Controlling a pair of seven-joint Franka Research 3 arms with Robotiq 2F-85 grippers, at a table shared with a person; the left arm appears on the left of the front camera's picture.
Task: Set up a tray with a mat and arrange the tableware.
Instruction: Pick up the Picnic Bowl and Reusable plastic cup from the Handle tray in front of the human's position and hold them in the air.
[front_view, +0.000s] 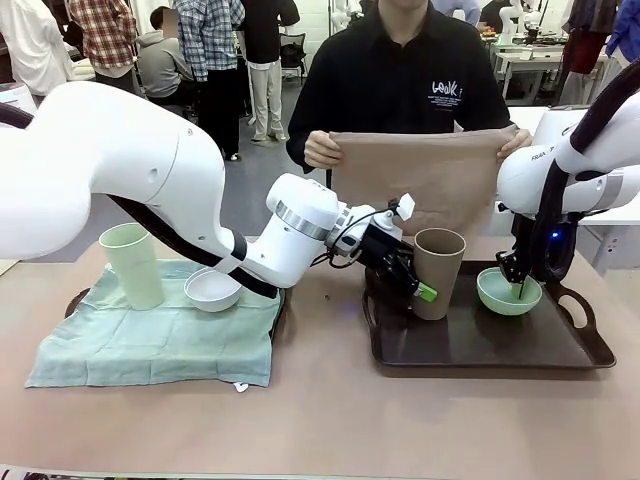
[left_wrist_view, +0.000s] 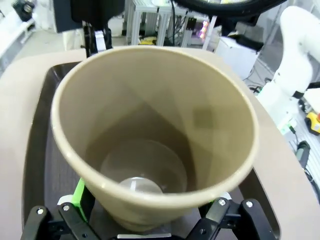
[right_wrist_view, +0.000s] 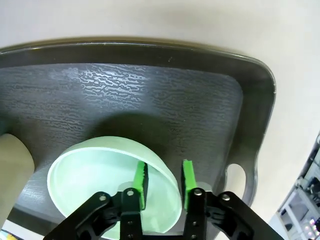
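Note:
The brown-taupe cup (front_view: 438, 270) (left_wrist_view: 150, 125) stands upright on the dark tray (front_view: 480, 345). My left gripper (front_view: 425, 288) (left_wrist_view: 145, 220) is open with a finger on either side of the cup's base. The mint green bowl (front_view: 508, 292) (right_wrist_view: 100, 185) sits on the tray's right part. My right gripper (front_view: 518, 285) (right_wrist_view: 164, 175) comes down on the bowl's rim, one green pad inside and one outside, not yet shut on the wall. The person holds a brown mat (front_view: 430, 175) up behind the tray. The pale green cup (front_view: 132, 265) and white bowl (front_view: 212, 288) stand at the left.
A light green cloth (front_view: 160, 335) lies under the pale green cup and white bowl and drapes over the left tray. My left arm (front_view: 300, 225) stretches across the table's middle. The person's hands grip the mat's top corners. Bare tabletop (front_view: 320, 410) runs along the near edge.

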